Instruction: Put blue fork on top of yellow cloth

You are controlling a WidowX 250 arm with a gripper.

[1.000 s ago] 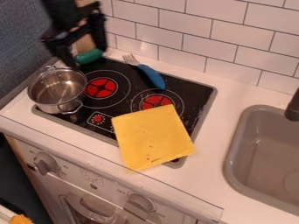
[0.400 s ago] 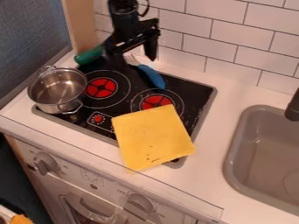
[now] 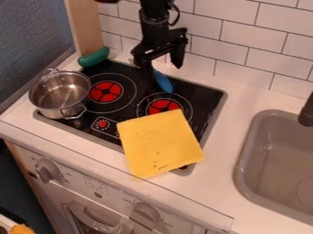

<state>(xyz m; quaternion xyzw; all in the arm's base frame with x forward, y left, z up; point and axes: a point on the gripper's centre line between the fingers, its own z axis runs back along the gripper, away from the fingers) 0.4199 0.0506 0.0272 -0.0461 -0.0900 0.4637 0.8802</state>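
Running along a tiled wall (image 3: 241, 41), a white counter (image 3: 245, 93) is fitted with a black stove top (image 3: 202, 96) and, at the right of the view, a grey sink (image 3: 247, 157). An oven front (image 3: 116, 201) with knobs is seen below the counter. The near right part of the stove top is covered by a flat yellow cloth (image 3: 160, 142), laid at a slant past the stove's front edge and partly over a red ring (image 3: 163, 106). The black gripper (image 3: 163, 68) is seen pointing down above the far side of the stove, with its two fingers (image 3: 178, 58) set wide apart. A metal pot (image 3: 60, 91) is placed at the stove's left side. The blue fork (image 3: 164, 83) is laid at a slant over the stove's far part, apart from the cloth; its handle is seen, while its upper part is mostly hidden by the gripper. Whether the fork is touched cannot be told. Smallest, a green toy vegetable (image 3: 94, 57) is set at the stove's far left corner, behind the pot.
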